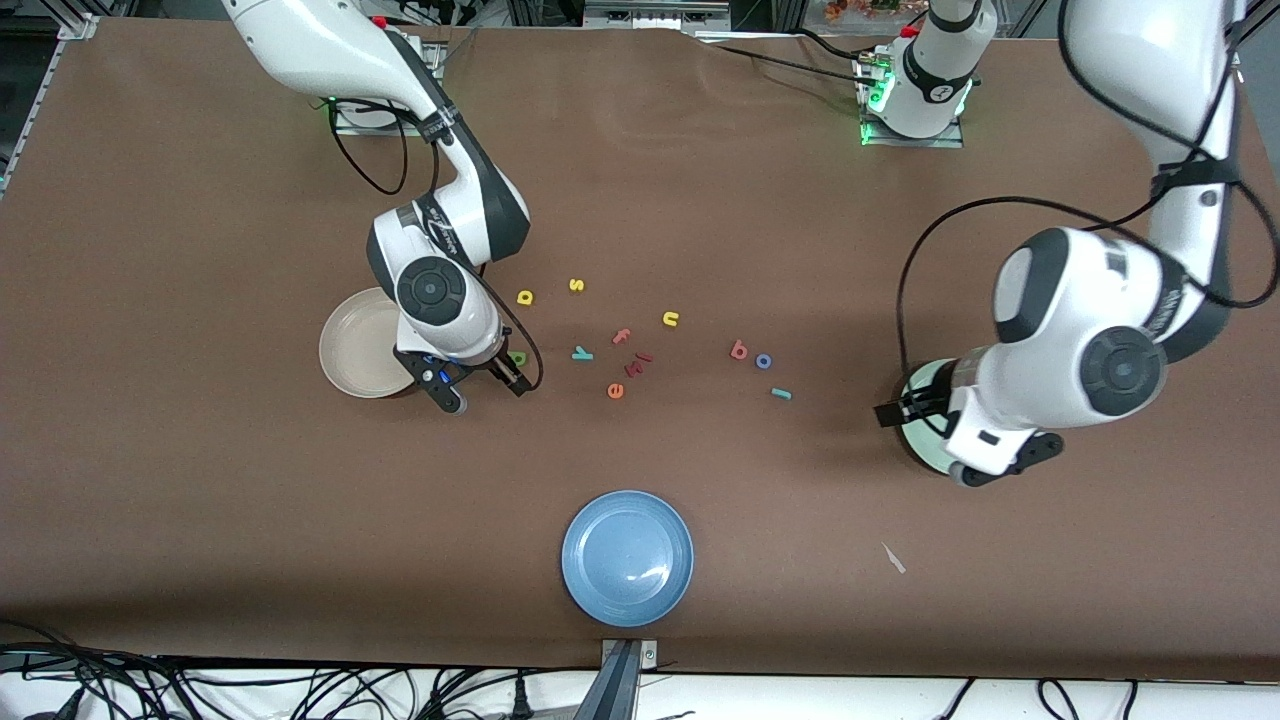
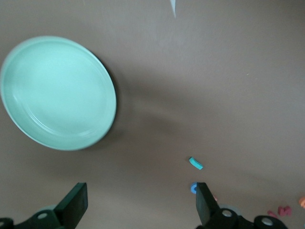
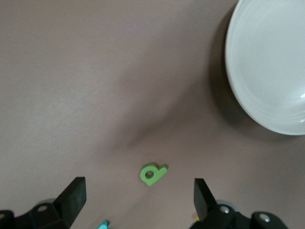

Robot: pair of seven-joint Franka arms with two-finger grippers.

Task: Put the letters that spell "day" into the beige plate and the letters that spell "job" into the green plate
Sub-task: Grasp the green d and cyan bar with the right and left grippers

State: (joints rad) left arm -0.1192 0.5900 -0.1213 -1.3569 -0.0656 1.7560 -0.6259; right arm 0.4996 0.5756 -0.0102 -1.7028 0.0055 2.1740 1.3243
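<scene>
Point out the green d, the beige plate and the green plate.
green d [image 3: 152, 173], right wrist view, on its ring.
beige plate [image 1: 352, 350], front view, bare inner surface.
green plate [image 2: 57, 93], left wrist view, middle of its bare bowl.

Brown table [image 1: 200, 520], black cables [image 1: 300, 690] along its near edge, metal framing [image 1: 40, 80] at corner

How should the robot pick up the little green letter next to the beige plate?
The green letter lies flat on the table beside the beige plate, so probably from straight above. The right gripper is open close over it. Best to pinch across the round loop, one finger on each outer edge: that part is widest, and the short stem looks too thin to hold well.
</scene>
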